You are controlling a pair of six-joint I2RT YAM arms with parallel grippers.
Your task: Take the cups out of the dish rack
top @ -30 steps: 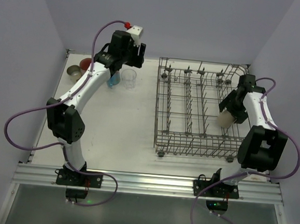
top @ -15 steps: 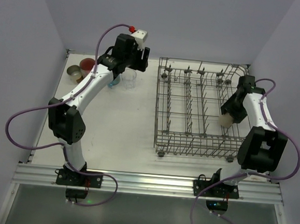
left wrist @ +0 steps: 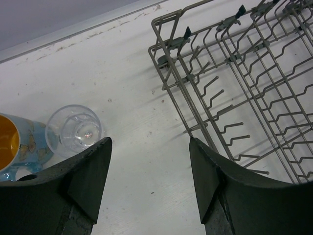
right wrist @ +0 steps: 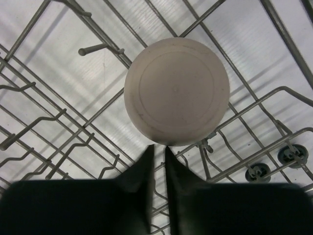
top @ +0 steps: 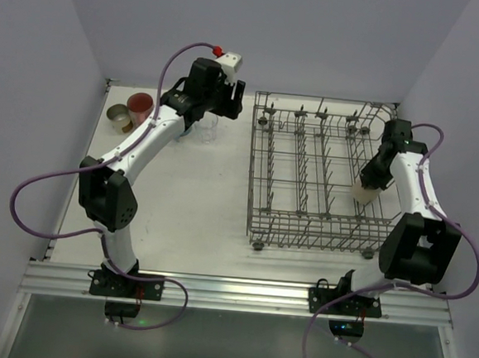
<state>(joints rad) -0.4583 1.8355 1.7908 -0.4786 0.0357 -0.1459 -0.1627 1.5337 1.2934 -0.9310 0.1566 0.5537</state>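
Swung rightward since a second ago, the left gripper now hangs over the white table with its fingers spread apart and nothing between them. A blue patterned mug with a yellow inside and a clear glass tumbler stand to its left, and the grey wire dish rack is to its right. Inside that rack, a plain beige cup sits base-up just ahead of the right gripper, whose fingers have snapped together on nothing visible.

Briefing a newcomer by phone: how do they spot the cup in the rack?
Find the wire dish rack on the table's right. By its right wall a cup sits base up. Unlike the clear tumbler and blue mug, it's plain beige.
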